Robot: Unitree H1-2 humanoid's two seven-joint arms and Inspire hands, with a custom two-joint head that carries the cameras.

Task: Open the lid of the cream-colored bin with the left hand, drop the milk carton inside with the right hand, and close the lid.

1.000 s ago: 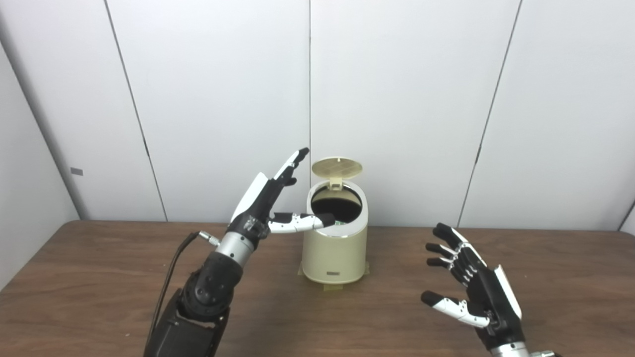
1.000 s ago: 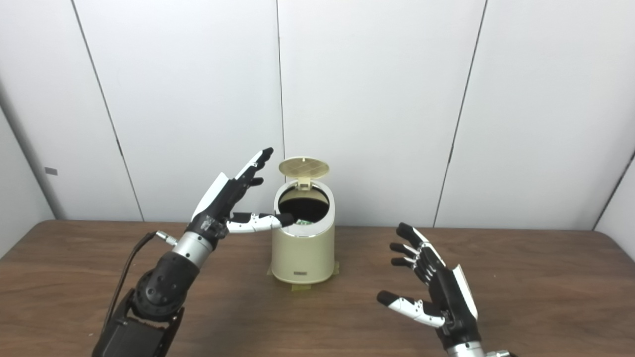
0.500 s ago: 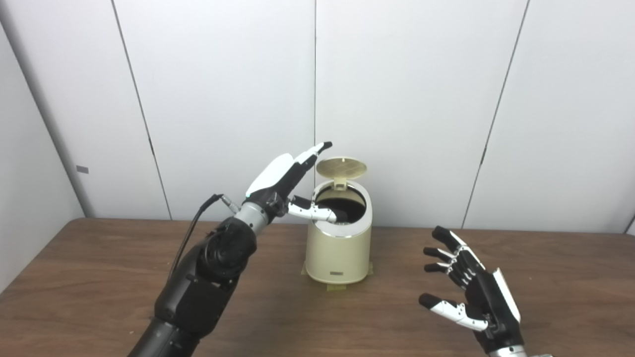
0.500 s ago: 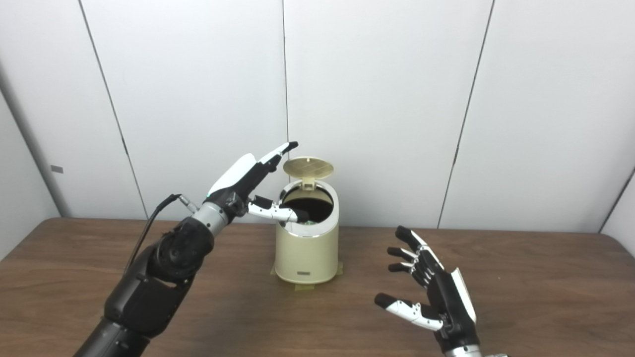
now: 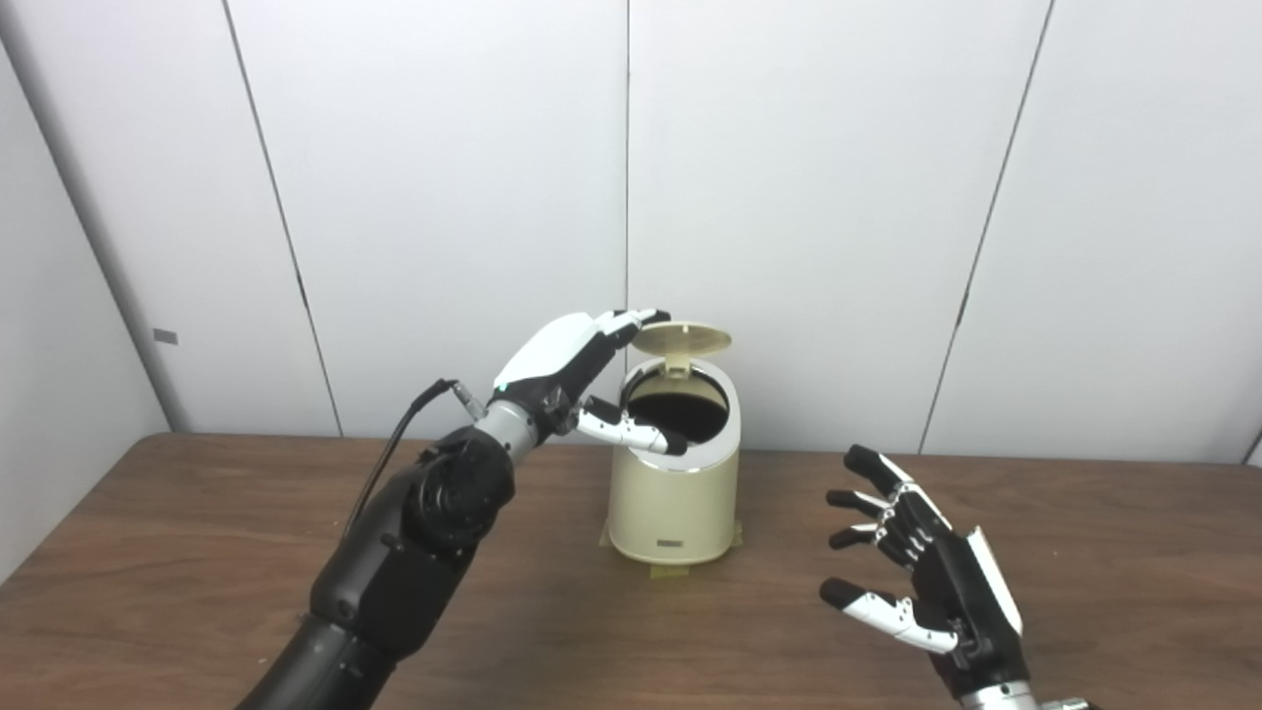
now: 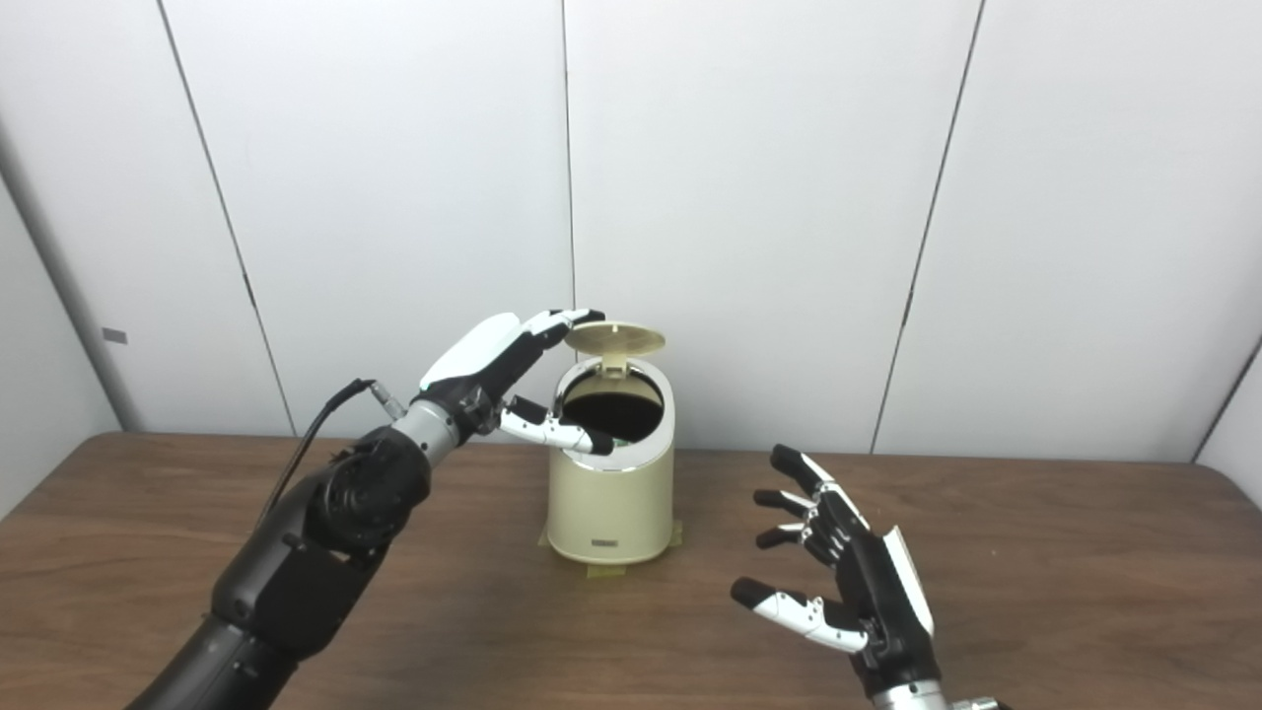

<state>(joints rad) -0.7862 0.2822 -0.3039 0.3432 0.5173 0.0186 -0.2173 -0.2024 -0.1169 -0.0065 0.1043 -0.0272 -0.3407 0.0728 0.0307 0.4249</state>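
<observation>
Our left hand (image 5: 562,360) rests spread fingers (image 5: 631,318) on the raised lid (image 5: 680,338) to push the bin (image 5: 672,483) shut; our right hand (image 5: 927,582) hovers empty, fingers splayed.

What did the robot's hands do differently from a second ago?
The left hand came down and reached over, its fingers now on the lid, which has tipped down partway. The bin and the open, empty right hand barely changed.
</observation>
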